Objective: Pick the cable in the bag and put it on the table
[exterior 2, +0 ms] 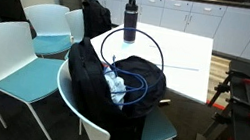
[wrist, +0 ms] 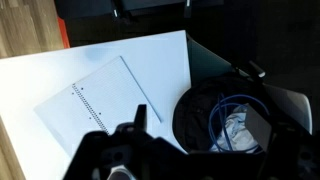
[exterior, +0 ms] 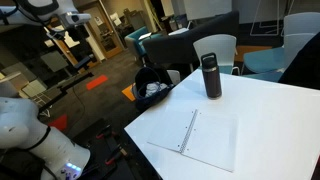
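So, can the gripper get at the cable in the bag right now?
Probably yes: the bag gapes open, the cable lies exposed on top, and nothing covers it. The gripper hangs above the table beside it.

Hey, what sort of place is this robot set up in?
Probably an office break room or meeting area: a large white table, white chairs with teal seats, and white cabinets along the back wall.

The cable (exterior 2: 140, 84) lies looped in the open bag (exterior 2: 88, 76) on a chair (exterior 2: 162, 133) beside the table (exterior 2: 184, 51).
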Robot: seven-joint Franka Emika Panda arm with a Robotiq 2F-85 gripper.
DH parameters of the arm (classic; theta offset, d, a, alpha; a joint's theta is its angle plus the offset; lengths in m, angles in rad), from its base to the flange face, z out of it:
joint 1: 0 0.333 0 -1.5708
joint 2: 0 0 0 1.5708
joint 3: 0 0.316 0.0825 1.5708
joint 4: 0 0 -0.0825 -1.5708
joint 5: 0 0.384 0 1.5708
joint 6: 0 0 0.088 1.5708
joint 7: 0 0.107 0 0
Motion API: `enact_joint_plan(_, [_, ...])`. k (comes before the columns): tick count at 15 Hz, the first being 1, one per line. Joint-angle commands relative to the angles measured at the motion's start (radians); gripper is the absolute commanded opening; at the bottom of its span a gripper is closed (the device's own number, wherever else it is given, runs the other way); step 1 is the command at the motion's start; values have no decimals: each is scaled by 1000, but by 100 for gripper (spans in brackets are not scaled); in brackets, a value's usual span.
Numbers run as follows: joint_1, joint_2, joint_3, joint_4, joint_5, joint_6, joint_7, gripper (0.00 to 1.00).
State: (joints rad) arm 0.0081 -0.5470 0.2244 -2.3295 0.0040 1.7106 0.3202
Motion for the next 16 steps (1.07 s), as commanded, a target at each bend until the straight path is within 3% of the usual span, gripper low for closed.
enact_joint_plan(1, [19, 3, -16, 2, -8, -2, 8, 100])
enact_joint_plan(7, [19, 3, -16, 2, -8, -2, 8, 100])
enact_joint_plan(10, [41, 71, -32, 12, -22, 59, -104, 100])
enact_joint_plan(16, [74, 303, -80, 13, -104, 355, -407, 100])
